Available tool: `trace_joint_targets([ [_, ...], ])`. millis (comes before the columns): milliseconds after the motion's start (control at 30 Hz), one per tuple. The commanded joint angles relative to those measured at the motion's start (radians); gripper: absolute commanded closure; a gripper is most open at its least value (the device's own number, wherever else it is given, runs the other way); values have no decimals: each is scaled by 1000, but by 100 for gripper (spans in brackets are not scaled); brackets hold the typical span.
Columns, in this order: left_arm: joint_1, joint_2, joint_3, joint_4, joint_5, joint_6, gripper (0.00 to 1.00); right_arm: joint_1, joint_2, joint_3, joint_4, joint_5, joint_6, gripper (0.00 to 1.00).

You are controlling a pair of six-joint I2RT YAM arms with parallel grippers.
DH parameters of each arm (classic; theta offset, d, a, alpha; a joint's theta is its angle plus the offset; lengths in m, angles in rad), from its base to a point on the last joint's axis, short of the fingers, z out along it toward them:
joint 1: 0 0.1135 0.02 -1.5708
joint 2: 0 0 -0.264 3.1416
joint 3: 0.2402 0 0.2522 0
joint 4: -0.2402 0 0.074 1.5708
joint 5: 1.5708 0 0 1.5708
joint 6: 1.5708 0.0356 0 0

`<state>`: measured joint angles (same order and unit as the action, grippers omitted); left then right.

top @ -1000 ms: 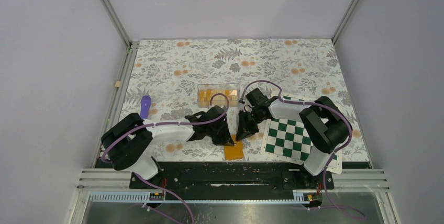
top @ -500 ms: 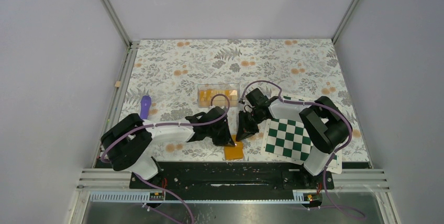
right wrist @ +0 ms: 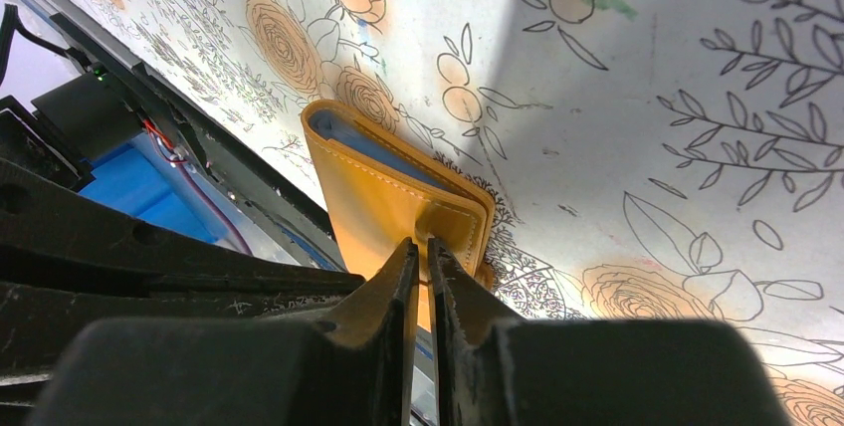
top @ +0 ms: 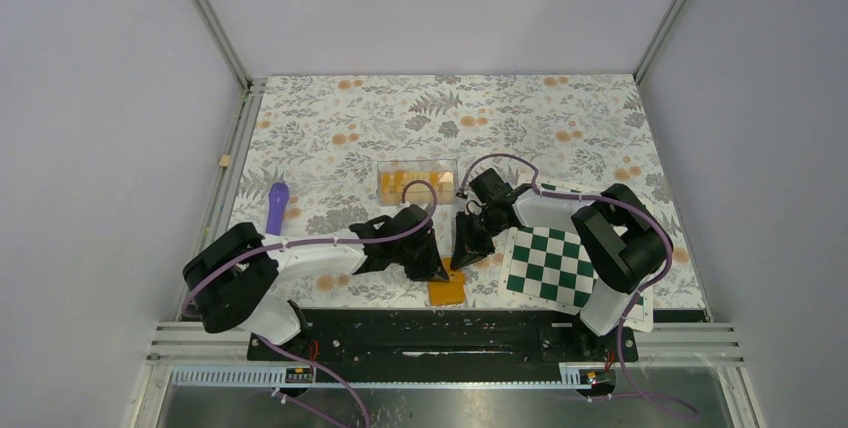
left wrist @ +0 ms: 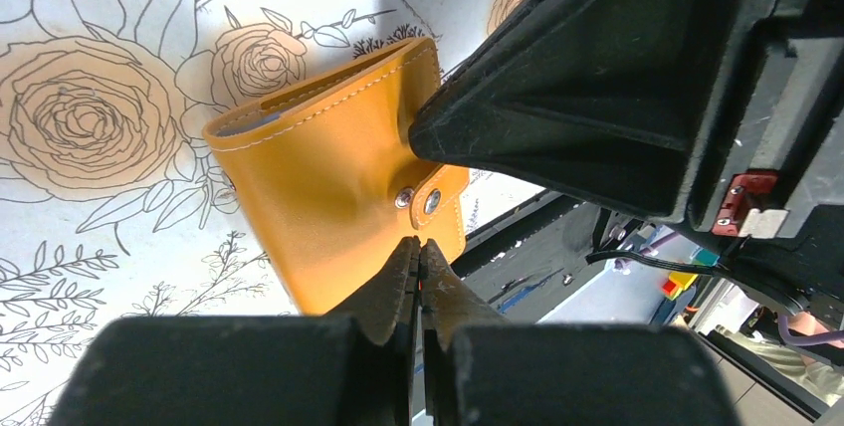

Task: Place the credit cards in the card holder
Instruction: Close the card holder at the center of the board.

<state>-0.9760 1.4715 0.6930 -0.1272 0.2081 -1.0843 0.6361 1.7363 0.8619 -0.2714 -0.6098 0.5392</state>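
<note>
Card holder (left wrist: 318, 177) lies folded, right end effector (right wrist: 420, 247) pinching its edge, left end effector (left wrist: 418, 247) closed by its stud (left wrist: 431, 202).

This is a robot test cell in a lab. Plain pale grey wall panels (top: 100, 98) close the left, right and far sides, joined by bare aluminium corner posts (top: 208, 18). The flower-printed table sheet (top: 450, 108) ends at its near edge in a black base plate (top: 440, 333) and ribbed aluminium rails (top: 200, 343), where two white-and-black robot arms (top: 310, 258) are bolted, trailing purple cables (top: 320, 239). A green-and-white chequered board (top: 548, 266) lies on the right.
</note>
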Motion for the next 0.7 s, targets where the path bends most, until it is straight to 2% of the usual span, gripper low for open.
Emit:
trace_joint_targets([
  [0, -1, 3, -12, 16, -17, -17, 100, 17, 15, -15, -63, 111, -47, 84],
  [267, 2, 24, -24, 66, -1, -27, 99, 17, 15, -15, -67, 113, -51, 84],
  [467, 16, -12, -60, 154, 20, -51, 77, 17, 16, -16, -67, 110, -52, 84],
  [667, 36, -34, -112, 238, 45, -83, 73, 17, 19, -17, -66, 108, -55, 85],
])
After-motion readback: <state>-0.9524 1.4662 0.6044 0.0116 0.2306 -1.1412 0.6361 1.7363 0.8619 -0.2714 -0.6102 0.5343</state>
